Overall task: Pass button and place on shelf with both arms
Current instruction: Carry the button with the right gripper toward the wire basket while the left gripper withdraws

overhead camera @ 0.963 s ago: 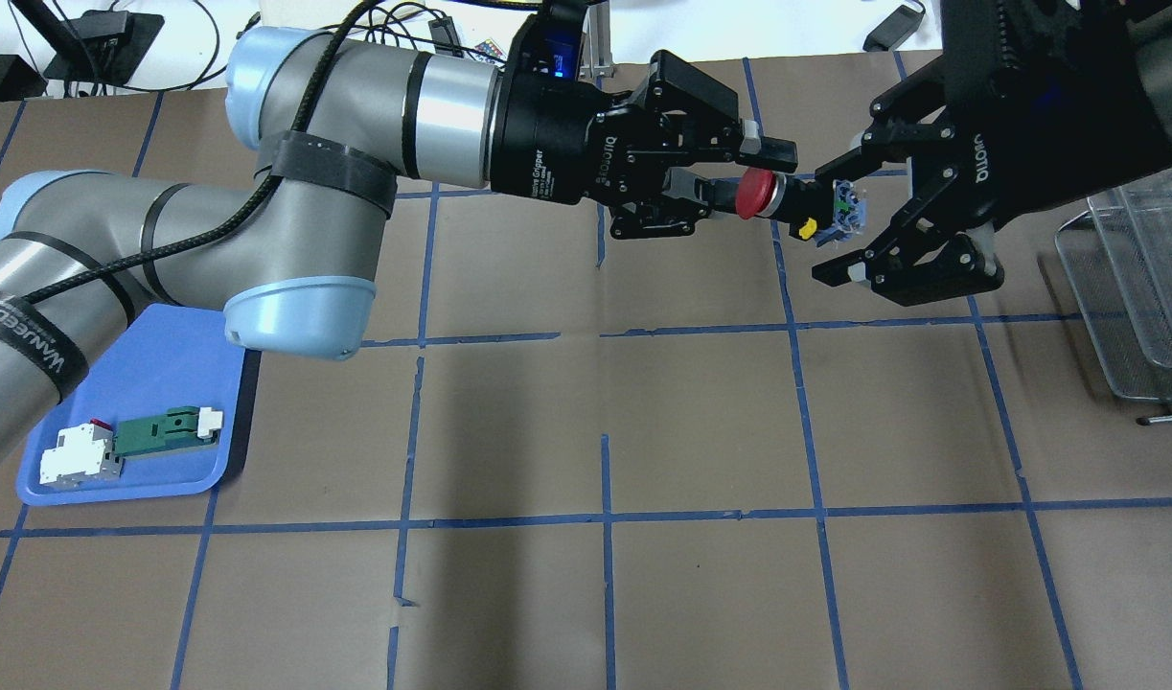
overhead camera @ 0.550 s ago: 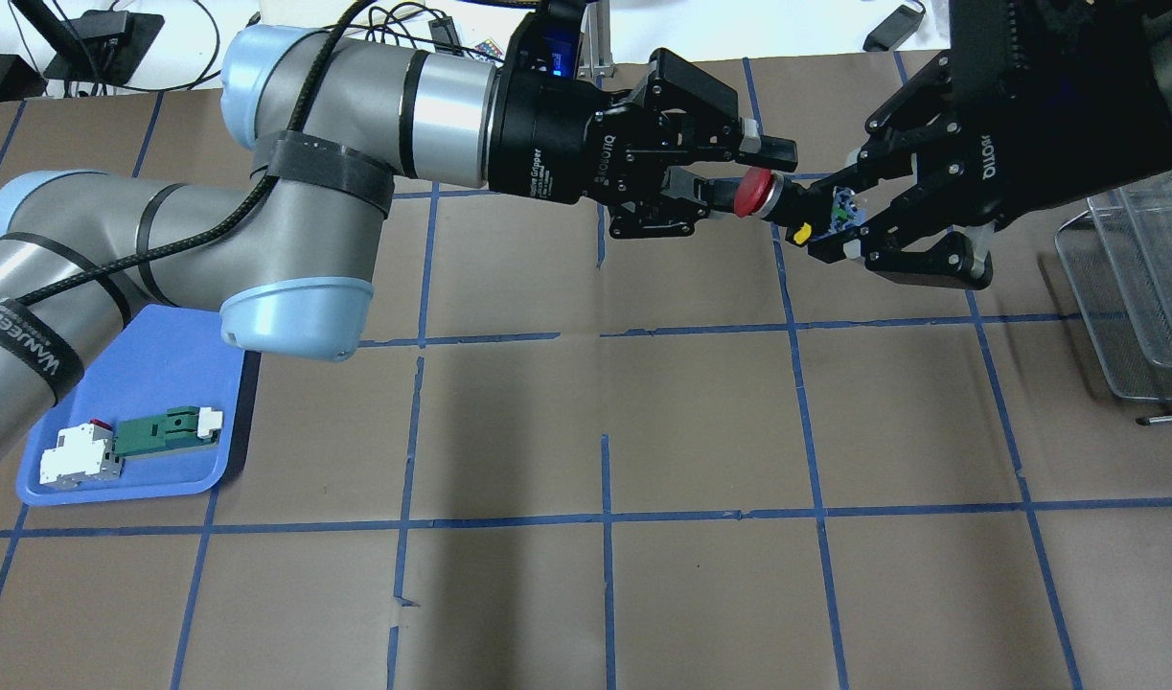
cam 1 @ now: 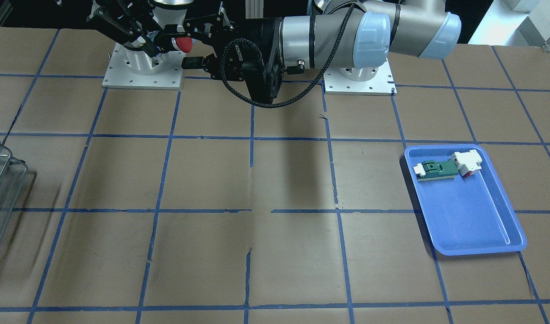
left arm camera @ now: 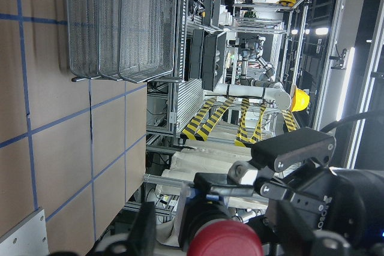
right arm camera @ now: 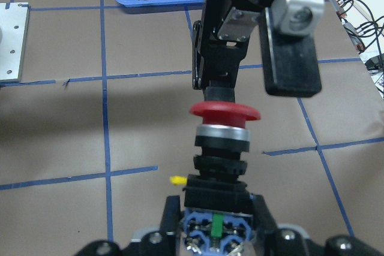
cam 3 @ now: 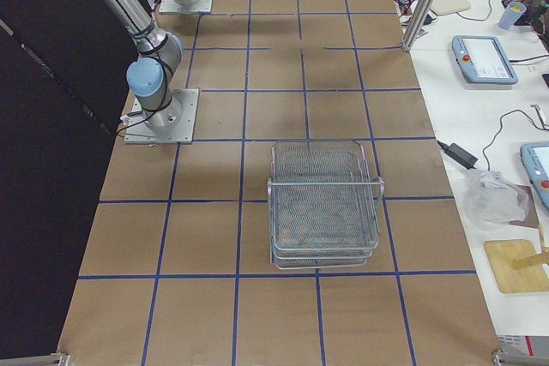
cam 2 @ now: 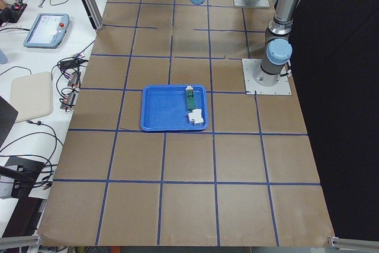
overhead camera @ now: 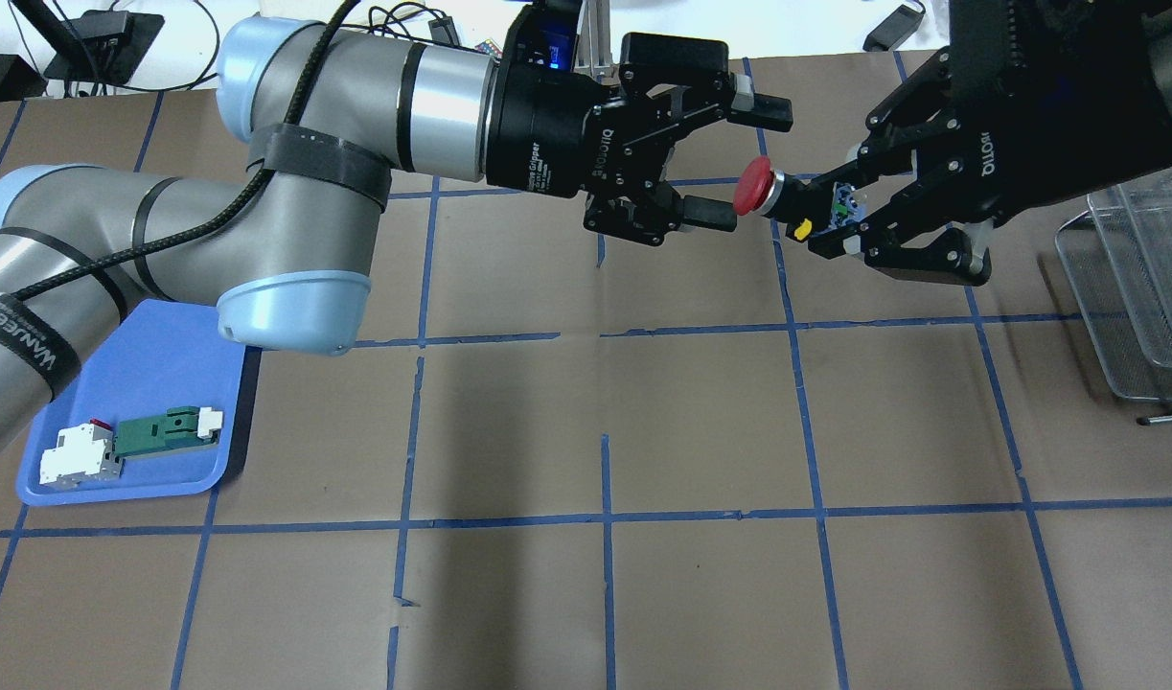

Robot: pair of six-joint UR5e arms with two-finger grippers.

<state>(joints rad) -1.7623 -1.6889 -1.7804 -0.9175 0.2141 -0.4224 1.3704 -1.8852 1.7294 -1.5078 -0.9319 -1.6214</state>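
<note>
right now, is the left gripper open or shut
Open. The left gripper has its fingers spread apart, clear of the button; the right gripper clamps the button's base.

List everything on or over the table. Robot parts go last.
table: 1, brown with a blue tape grid, under everything
tray: 1, blue, on the table's left side near the left arm
block with board: 1, white-red block joined to a green board, in the tray
shelf: 1, silvery wire mesh, on the table's right side
button: 1, red cap on a black body, in the air between the grippers
base plates: 2, silver-white, under the arms
left arm: 1, grey with light blue caps
right arm: 1, same colours
left gripper: 1, black, open at the button's cap
right gripper: 1, black, shut on the button's rear end
</note>
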